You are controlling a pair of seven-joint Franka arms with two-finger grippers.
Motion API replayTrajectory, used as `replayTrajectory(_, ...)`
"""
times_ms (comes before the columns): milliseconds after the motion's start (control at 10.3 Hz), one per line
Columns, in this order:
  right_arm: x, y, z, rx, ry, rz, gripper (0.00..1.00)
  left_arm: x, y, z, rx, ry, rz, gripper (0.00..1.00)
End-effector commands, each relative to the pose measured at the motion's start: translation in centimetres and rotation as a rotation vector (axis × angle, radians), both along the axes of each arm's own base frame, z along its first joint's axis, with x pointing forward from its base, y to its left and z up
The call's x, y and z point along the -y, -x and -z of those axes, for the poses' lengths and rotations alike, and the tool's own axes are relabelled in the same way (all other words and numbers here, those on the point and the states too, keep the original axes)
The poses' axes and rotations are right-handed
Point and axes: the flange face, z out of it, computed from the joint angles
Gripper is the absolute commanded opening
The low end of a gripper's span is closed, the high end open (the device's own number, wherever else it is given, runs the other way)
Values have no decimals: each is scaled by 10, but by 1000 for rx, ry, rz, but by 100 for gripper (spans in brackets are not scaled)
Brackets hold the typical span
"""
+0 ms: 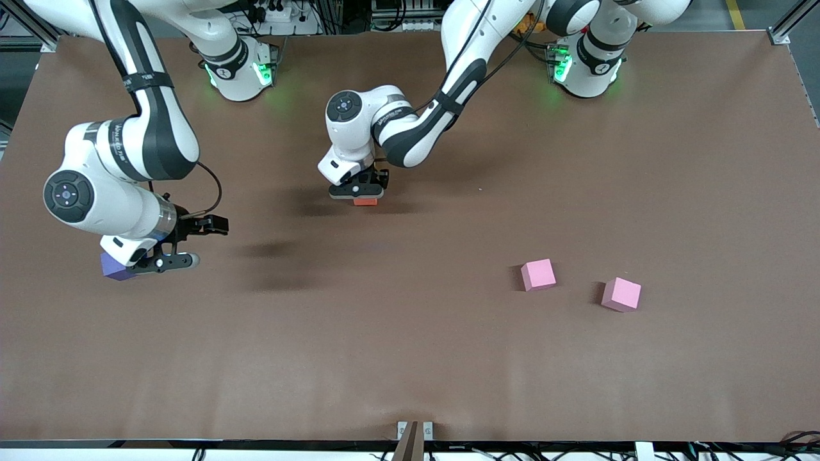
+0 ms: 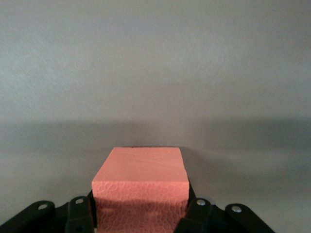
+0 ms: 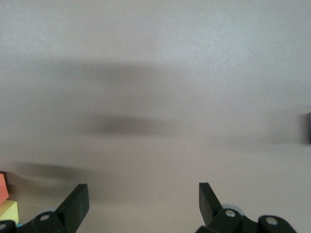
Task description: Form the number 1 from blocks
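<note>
We see one of the blocks, an orange-red foam cube (image 1: 366, 202), pinched in the left gripper (image 1: 359, 190), whose fingers are drawn in tight against two of its sides. In the left wrist view the cube (image 2: 141, 187) sits squarely between the black fingers (image 2: 79, 216), its pebbled face toward the camera and its smooth top lit. We take this cube as our landmark. It is at the middle of the brown table (image 1: 410, 358), low over the surface or resting on it; we cannot tell which.

Toward the left arm's end of the table from the cube, and nearer to the front camera, lie two pink cubes, one (image 1: 538, 274) closer to our landmark and the other (image 1: 621, 294) farther along, apart from each other.

Toward the right arm's end from the cube, the right gripper (image 1: 168, 261) hangs over the table with its fingers (image 3: 75, 206) spread wide and nothing between them. A purple cube (image 1: 115, 267) shows just beside it, partly hidden by the arm.

At the edge of the right wrist view we glimpse slivers of an orange block (image 3: 3, 187) and a yellow block (image 3: 8, 211) touching each other.
</note>
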Motion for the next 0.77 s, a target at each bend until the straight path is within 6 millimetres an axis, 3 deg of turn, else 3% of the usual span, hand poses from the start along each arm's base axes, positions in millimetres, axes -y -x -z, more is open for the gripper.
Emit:
replayTrajectory(0, 1, 0, -7, 1, 6, -18, 100, 4, 11, 15, 2, -26, 28, 0)
replayTrajectory(290, 4, -1, -17, 8, 8, -14, 100, 5, 12, 13, 2, -21, 27, 0)
replayTrajectory(677, 16, -5, -46, -31, 64, -27, 100, 9, 14, 10, 7, -8, 27, 0)
